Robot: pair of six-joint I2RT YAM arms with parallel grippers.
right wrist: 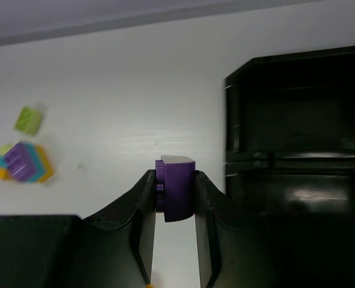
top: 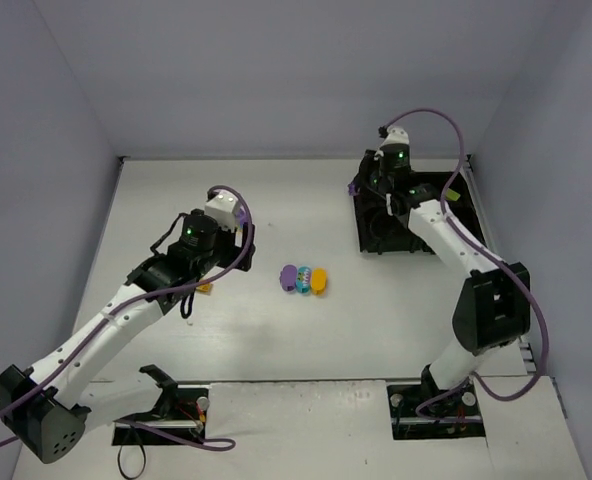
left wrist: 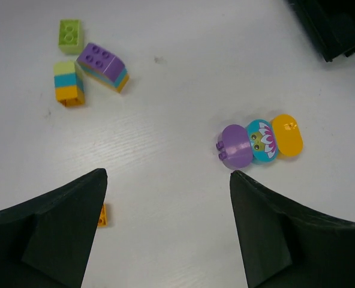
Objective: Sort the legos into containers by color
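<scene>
- While the right claw point(right wrist: 175, 198) pinches a purple brick point(right wrist: 176, 187) between its narrowed fingers, the black tray point(right wrist: 297, 114) lies just to the claw's right.
- Well off to that claw's left, blurred, sit a lime green brick point(right wrist: 29, 120) and a mixed stack point(right wrist: 23, 162).
- The left claw point(left wrist: 168, 198) stands wide, with nothing between its fingers.
- Ahead of it and slightly right, a purple oval point(left wrist: 235, 146), a cyan oval point(left wrist: 261, 140) and an orange oval point(left wrist: 286, 135) touch in a row.
- A small orange brick point(left wrist: 102, 215) lies just beside one finger.

White table point(top: 276, 200), pale grey walls point(top: 276, 70)
</scene>
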